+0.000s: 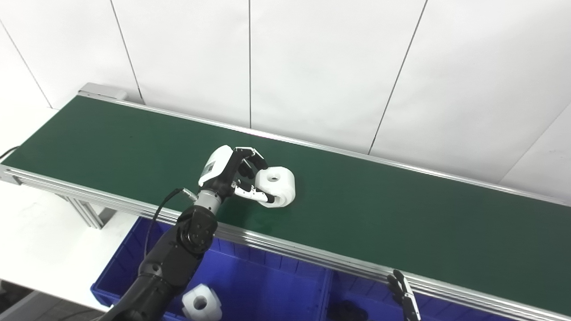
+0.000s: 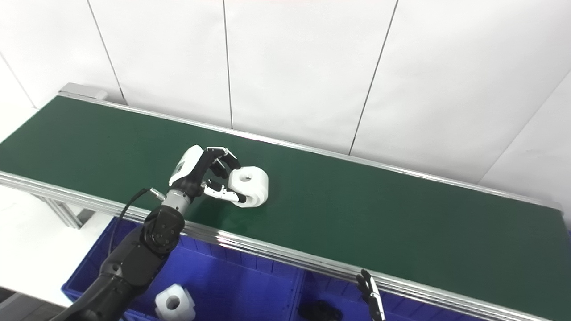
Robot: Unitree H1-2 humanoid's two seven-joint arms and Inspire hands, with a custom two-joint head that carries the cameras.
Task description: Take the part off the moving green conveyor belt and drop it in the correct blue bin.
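Our left hand (image 1: 232,171) has its fingers curled around the white ring-shaped part (image 1: 277,186), which sits on the green conveyor belt (image 1: 401,214) — grasp forming, lift and drop into the blue bin (image 1: 267,285) remain. Our right hand (image 1: 403,294) barely shows — we cannot tell its state.

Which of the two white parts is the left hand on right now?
The white round plastic part with a centre hole on the green conveyor belt; the left hand curls around its left side. The other white part lies loose in the blue bin below.

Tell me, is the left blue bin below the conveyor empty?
No, a white part already lies in the left blue bin, beside the left arm.
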